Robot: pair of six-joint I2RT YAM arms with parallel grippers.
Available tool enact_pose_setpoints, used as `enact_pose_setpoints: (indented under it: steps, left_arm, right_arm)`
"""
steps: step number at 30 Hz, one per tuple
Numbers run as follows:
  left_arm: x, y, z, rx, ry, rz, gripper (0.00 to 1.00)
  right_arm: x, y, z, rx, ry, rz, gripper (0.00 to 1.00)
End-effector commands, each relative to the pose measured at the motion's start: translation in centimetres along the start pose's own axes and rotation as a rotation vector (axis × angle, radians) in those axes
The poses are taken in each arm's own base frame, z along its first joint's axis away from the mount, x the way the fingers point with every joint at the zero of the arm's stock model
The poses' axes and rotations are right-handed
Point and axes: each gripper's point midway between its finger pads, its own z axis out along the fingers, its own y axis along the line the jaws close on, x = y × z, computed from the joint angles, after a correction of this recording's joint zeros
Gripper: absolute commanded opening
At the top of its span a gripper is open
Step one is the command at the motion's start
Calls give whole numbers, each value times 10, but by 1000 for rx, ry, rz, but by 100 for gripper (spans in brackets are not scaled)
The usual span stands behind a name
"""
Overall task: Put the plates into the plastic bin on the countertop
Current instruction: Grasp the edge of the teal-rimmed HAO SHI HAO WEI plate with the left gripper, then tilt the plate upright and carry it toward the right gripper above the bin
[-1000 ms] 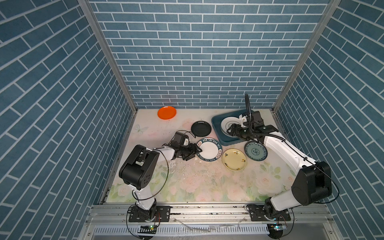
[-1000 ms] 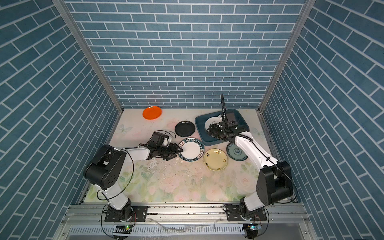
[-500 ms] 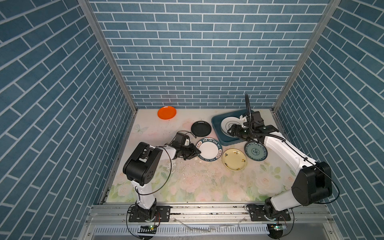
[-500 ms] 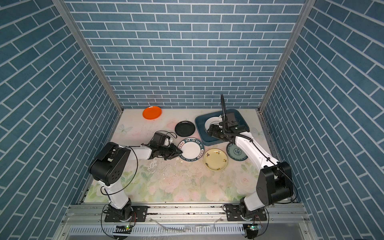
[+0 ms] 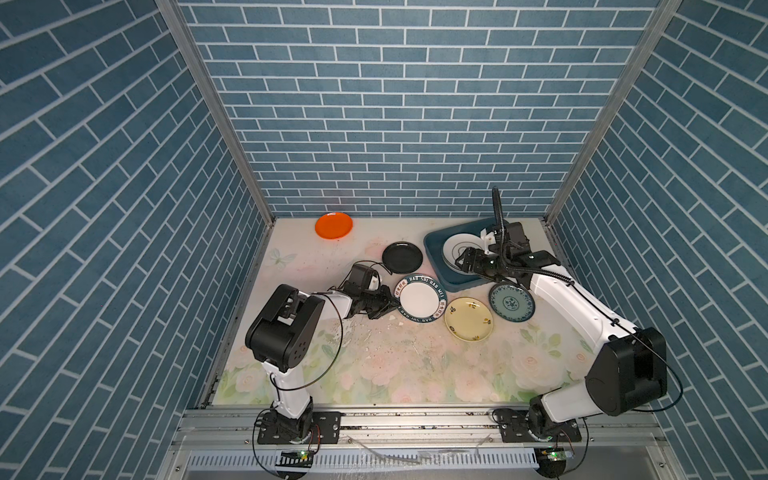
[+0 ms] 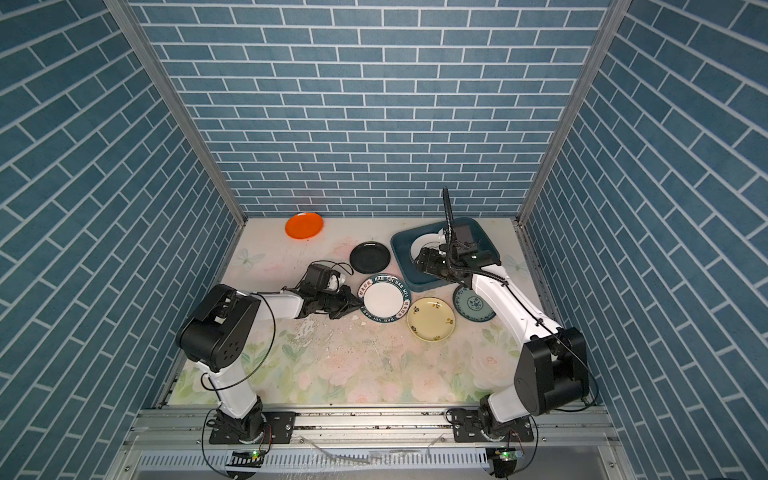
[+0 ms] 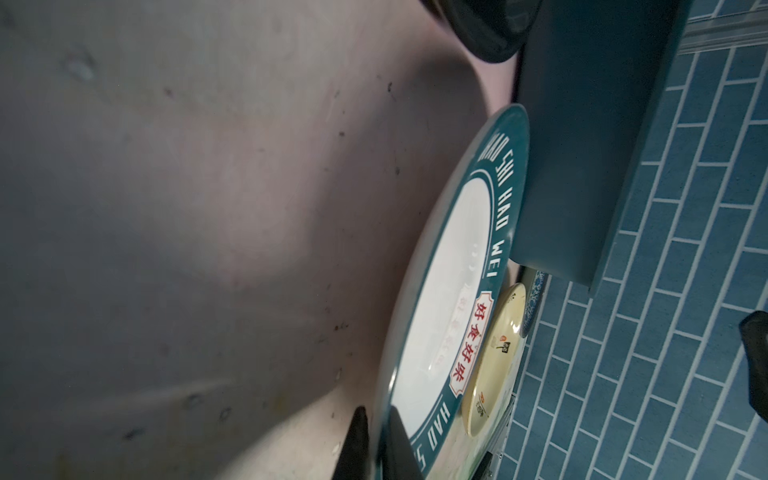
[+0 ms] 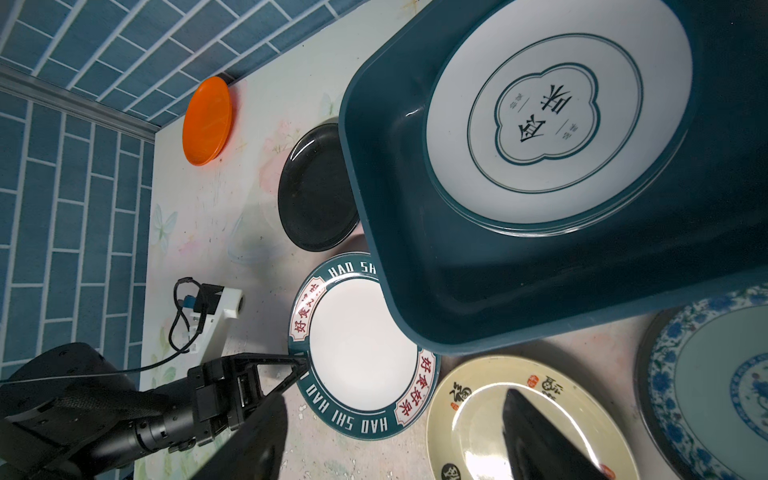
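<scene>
The lettered-rim plate is found near the middle of the worktop, just beside the plastic bin, which is set in the far right corner. The plate's rim is clamped by the left pincer, drawn tight on it. The right pincer is held wide over the bin, with nothing gripped. A quatrefoil plate is seen inside the bin. The black plate, pale yellow plate and patterned teal plate are spread close by. The orange plate is placed at the far edge.
</scene>
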Motion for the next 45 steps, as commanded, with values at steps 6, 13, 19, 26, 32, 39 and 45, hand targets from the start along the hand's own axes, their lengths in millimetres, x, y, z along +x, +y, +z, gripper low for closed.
enact_pose_setpoints:
  steps: [6,13,19,26,32,39,45]
  left_arm:
    - [14,-10,-28,-22,-13,7,8]
    - [6,-34,-58,14,-81,24,7]
    - [-4,-53,-86,65,-143,28,7]
    - [-16,-70,-116,94,-210,44,6]
    - [-21,-83,-128,116,-235,64,6]
    - [-28,-101,-137,148,-249,90,5]
    - [-34,-118,-141,181,-254,109,5]
  right_arm:
    - [9,20,6,-109,57,-23,82]
    - [18,47,19,-216,114,-56,82]
    - [15,72,27,-279,135,-84,82]
    - [4,84,31,-306,132,-80,81]
    - [-8,93,28,-322,110,-89,81]
    - [-21,100,21,-328,75,-100,81]
    - [-28,97,19,-318,54,-97,80]
